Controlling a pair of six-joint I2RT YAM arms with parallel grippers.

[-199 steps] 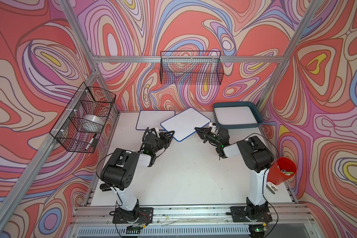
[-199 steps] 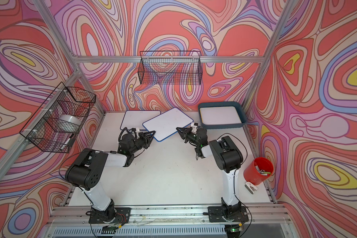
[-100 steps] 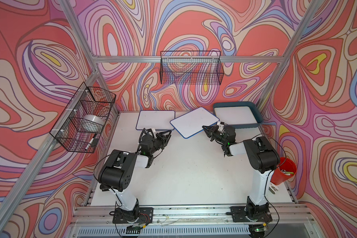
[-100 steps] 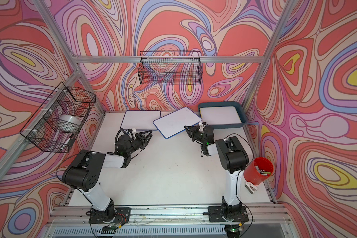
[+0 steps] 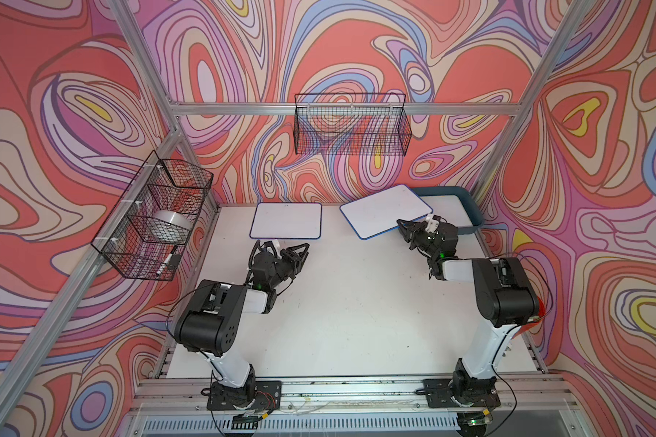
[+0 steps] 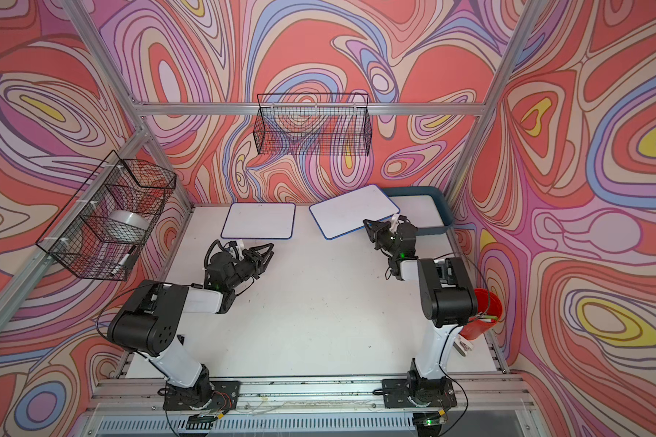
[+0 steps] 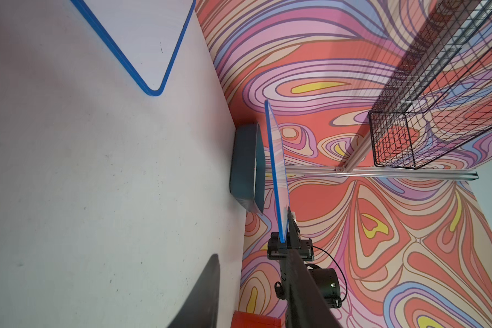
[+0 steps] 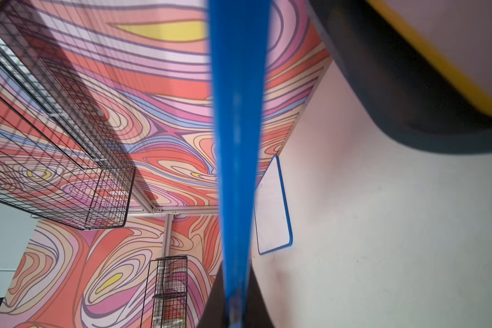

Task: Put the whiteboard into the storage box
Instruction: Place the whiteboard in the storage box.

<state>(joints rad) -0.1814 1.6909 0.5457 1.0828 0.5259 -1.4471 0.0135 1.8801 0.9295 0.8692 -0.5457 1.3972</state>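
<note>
Blue rim, white face: the held whiteboard [image 5: 385, 210] is up off the table [image 5: 356, 310], slightly tilted. The right gripper [image 5: 403, 224] has it by the middle of its near long edge, jaws clamped tight on the rim. In the right wrist view the held whiteboard [image 8: 236, 142] runs edge-on straight out from between the fingers.

Storage box [image 5: 470, 213]: dark teal tray at the table's back right corner, close to the wall. In both top views the board's far right corner covers part of the box's left end, and the rest hangs over bare table. In the left wrist view the held whiteboard [image 7: 277, 170] sits higher than the storage box [image 7: 243, 170] and clear of it. It is not in the box. A yellow-rimmed panel [image 8: 452, 73] with a white face lies flat inside the box.

Left gripper [image 5: 294, 248]: low over the table, just in front of the second whiteboard [image 5: 285, 220]. Jaws partly apart, nothing between them.

The second whiteboard lies flat at the back of the table, left of the held one and apart from it.

Surroundings: one black wire basket [image 5: 351, 125] on the back wall, another, the side basket [image 5: 156, 215], on the left wall. A red cup [image 6: 483, 314] sits on the table at its right edge, partly behind the right arm.
</note>
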